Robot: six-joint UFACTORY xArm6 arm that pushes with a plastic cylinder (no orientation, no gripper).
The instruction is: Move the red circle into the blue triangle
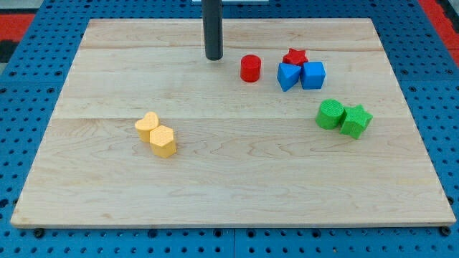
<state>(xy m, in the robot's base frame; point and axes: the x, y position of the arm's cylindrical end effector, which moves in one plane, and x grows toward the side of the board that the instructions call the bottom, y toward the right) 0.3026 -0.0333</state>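
Observation:
The red circle stands on the wooden board near the view's top, right of centre. The blue triangle lies a short gap to its right, touching a blue cube. A red star sits just behind the two blue blocks. My tip rests on the board to the left of the red circle and a little higher in the view, apart from it by about one block's width.
A green circle and a green star-like block touch each other at the view's right. A yellow heart and a yellow hexagon touch at the view's left of centre. The board lies on a blue pegboard.

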